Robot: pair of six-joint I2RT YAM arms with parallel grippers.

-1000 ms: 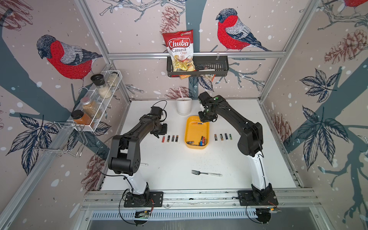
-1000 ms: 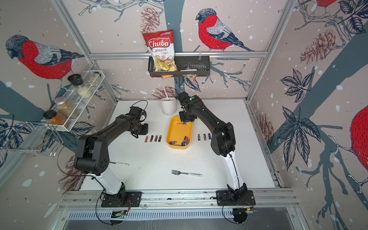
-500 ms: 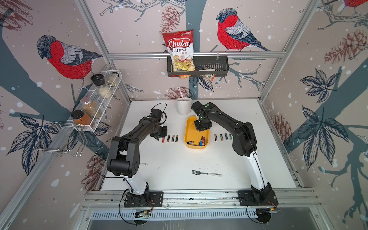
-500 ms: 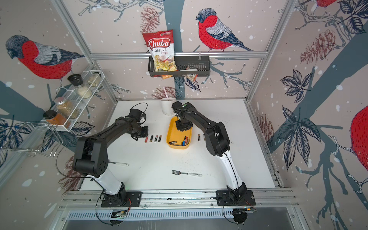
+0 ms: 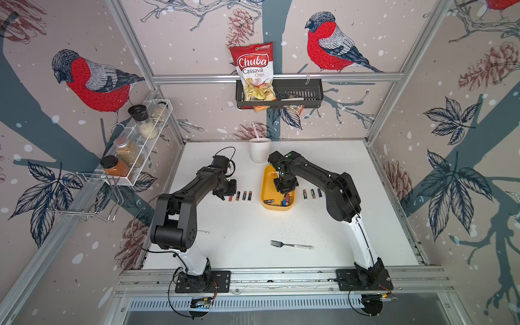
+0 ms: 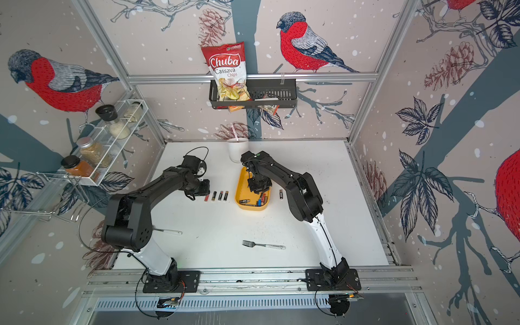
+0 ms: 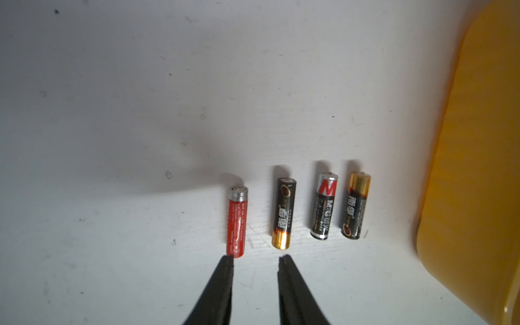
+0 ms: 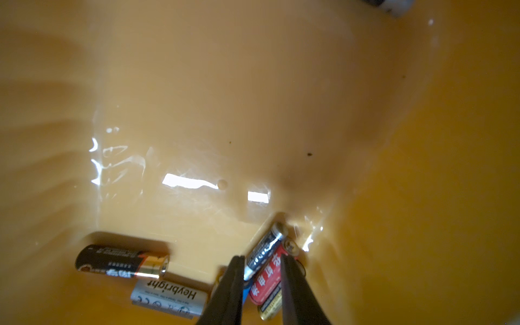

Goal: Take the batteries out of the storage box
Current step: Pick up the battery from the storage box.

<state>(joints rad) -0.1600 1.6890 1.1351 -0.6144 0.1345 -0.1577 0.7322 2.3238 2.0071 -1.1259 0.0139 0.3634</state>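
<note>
My left tool (image 7: 256,260): narrowly open, empty, beside a red cell (image 7: 236,222) on the desk (image 7: 112,112). My right tool (image 8: 261,260): straddling a red battery (image 8: 266,277) in the storage box (image 8: 253,112); I cannot tell whether it grips.

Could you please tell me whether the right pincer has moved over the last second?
Yes. In a top view the right pincer has travelled along the yellow box, away from the white cup, toward the batteries at its near end.

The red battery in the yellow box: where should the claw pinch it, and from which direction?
Probably mid-barrel, from straight above, pinching across its width. The red battery lies on its side among others by the wall of the yellow box, so its ends look crowded. The right gripper hangs over it, jaws apart.
</note>
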